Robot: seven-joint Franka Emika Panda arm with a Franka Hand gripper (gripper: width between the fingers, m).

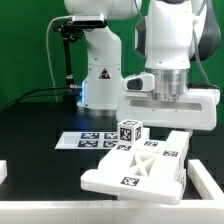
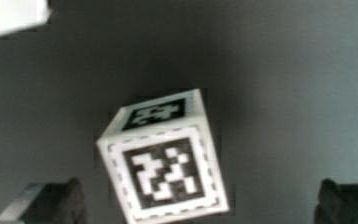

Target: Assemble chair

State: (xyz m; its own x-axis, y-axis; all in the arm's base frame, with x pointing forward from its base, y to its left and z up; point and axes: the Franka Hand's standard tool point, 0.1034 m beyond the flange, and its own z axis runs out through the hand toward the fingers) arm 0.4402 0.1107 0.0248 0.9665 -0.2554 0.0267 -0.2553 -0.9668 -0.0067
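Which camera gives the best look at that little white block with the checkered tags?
The wrist view: the tagged block fills the middle of the picture, with two tagged faces readable. The exterior view shows another tagged block small, standing beside the large white chair part, below the gripper.

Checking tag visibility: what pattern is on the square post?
Black-and-white square tags on white post; wrist view.

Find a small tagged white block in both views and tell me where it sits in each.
Exterior view: a tagged block stands near the middle, behind the flat chair panel and below the gripper, whose fingertips cannot be made out.
Wrist view: a different tagged block fills the centre, tilted, between the two dark fingertips low in the picture.
Shared landmark: the black-and-white tags on the blocks' faces.
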